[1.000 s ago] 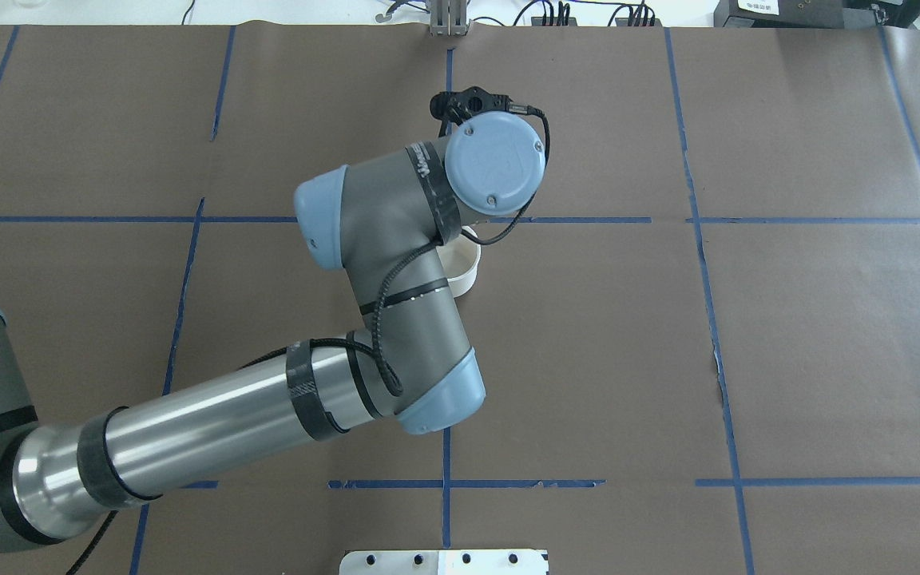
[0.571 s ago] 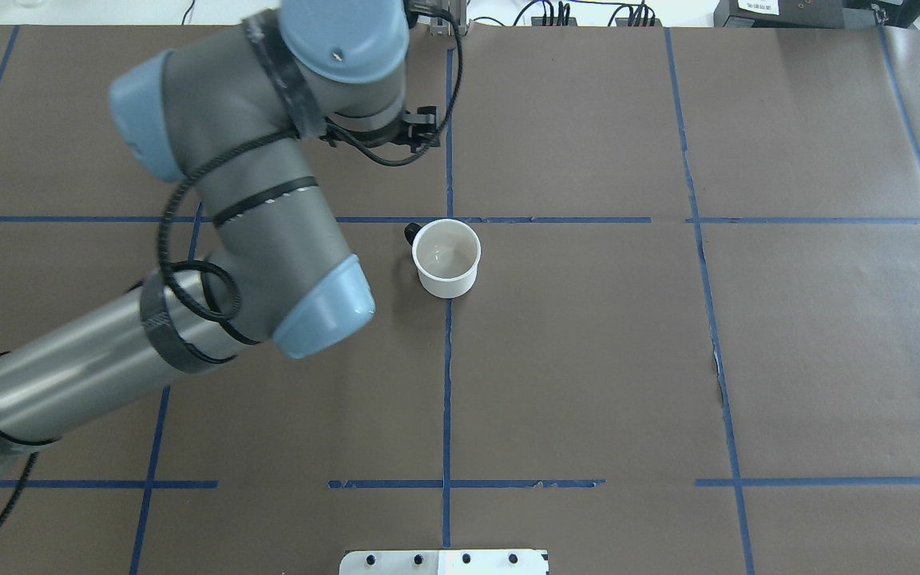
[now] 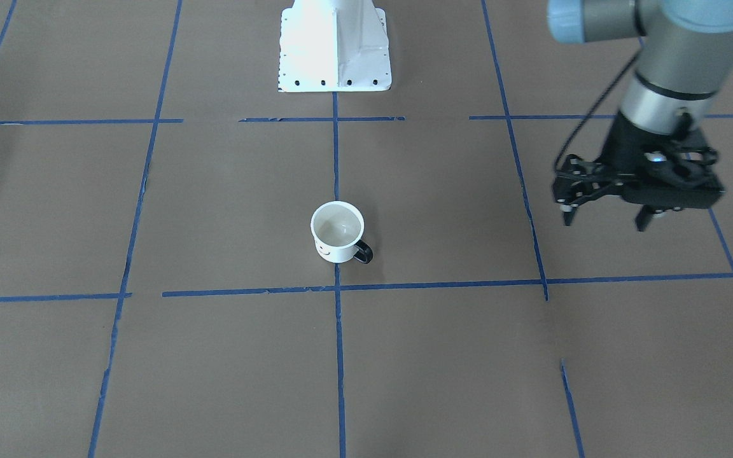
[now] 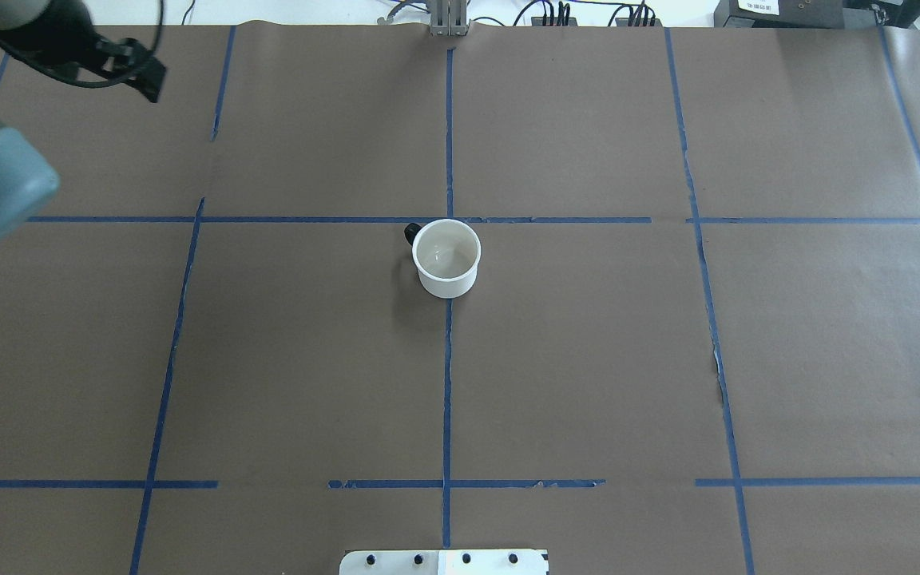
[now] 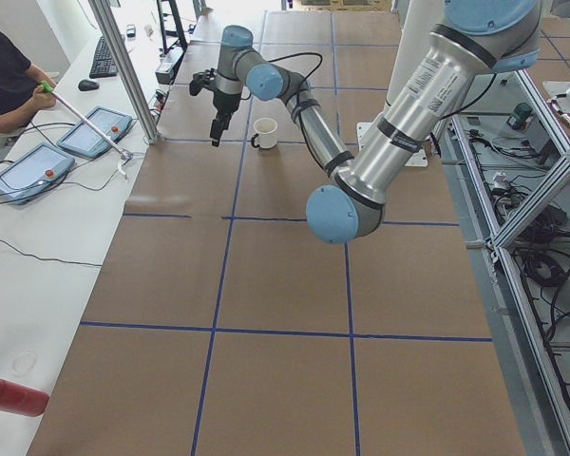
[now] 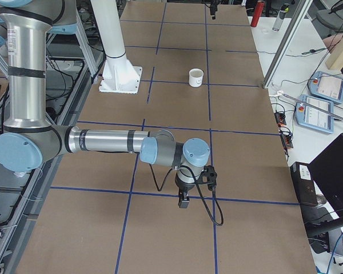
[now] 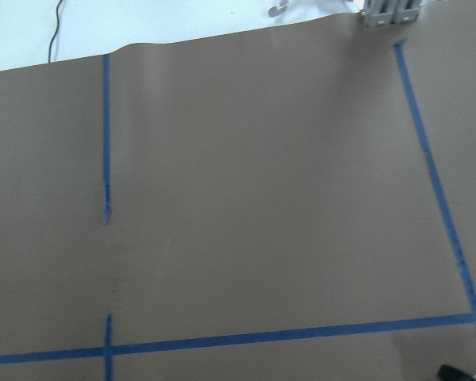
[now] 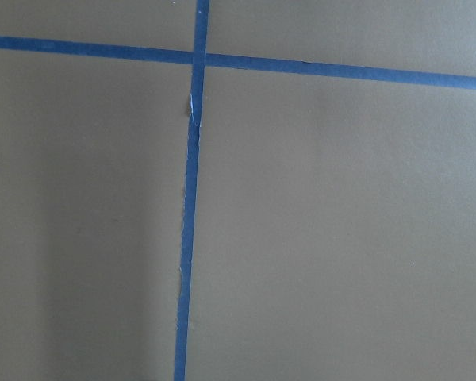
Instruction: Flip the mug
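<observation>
The white mug (image 4: 446, 257) stands upright, mouth up, at the middle of the table, with its black handle toward the far left. It also shows in the front view (image 3: 338, 232), the left side view (image 5: 265, 132) and the right side view (image 6: 196, 77), with a smiley on its side. My left gripper (image 3: 605, 219) hangs open and empty above the table, well off to the mug's side; only part of it shows at the overhead view's top left (image 4: 128, 72). My right gripper (image 6: 183, 201) shows only in the right side view, far from the mug; I cannot tell if it is open or shut.
Brown paper with blue tape lines (image 4: 448, 383) covers the table. The white robot base plate (image 3: 335, 44) sits at the near edge. An aluminium post (image 4: 448, 20) stands at the far edge. An operator (image 5: 5, 76) and tablets are beside the table.
My left arm has swung away from over the mug toward the far left. The mug, half hidden before, now stands fully exposed and has not moved.
</observation>
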Robot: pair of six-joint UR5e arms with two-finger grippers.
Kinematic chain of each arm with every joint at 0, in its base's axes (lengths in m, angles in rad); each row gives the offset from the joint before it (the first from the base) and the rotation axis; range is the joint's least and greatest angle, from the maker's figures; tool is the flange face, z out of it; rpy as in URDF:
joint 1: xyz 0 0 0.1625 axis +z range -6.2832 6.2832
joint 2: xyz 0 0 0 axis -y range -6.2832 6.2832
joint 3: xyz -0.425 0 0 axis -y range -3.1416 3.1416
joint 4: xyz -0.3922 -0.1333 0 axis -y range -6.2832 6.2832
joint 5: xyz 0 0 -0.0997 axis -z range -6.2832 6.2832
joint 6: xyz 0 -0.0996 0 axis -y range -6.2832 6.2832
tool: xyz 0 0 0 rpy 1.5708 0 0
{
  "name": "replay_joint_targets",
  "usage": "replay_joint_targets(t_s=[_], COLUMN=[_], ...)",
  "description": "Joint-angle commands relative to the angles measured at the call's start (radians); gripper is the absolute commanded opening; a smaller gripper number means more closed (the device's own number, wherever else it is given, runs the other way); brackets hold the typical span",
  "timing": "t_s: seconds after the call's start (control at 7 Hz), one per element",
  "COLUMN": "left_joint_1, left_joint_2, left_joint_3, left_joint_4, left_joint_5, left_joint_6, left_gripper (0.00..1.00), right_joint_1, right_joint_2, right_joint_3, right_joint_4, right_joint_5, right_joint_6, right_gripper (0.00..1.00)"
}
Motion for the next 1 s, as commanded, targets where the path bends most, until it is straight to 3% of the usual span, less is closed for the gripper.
replay_joint_targets(t_s=[0.0,0.14,0.57,0.86], left_joint_1=[-0.292,-0.395,-0.419,-0.418], left_joint_2=[0.26,0.325,0.529,0.51], left_joint_3=[0.065,0.126,0.163,0.157], left_joint_4=[-0.029,-0.043,-0.045,-0.054], left_joint_5=[-0.21,-0.25,-0.272,-0.261], left_joint_6=[0.458,0.604,0.617,0.615], left_gripper=[1.0,1.0,1.0,1.0], right_joint_1=[0.0,0.0,0.0,0.0], right_joint_2=[0.0,0.0,0.0,0.0], right_joint_3=[-0.002,0.0,0.0,0.0], right_joint_4=[0.0,0.0,0.0,0.0], right_joint_5=[0.0,0.0,0.0,0.0], right_joint_6=[0.0,0.0,0.0,0.0], right_gripper=[1.0,1.0,1.0,1.0])
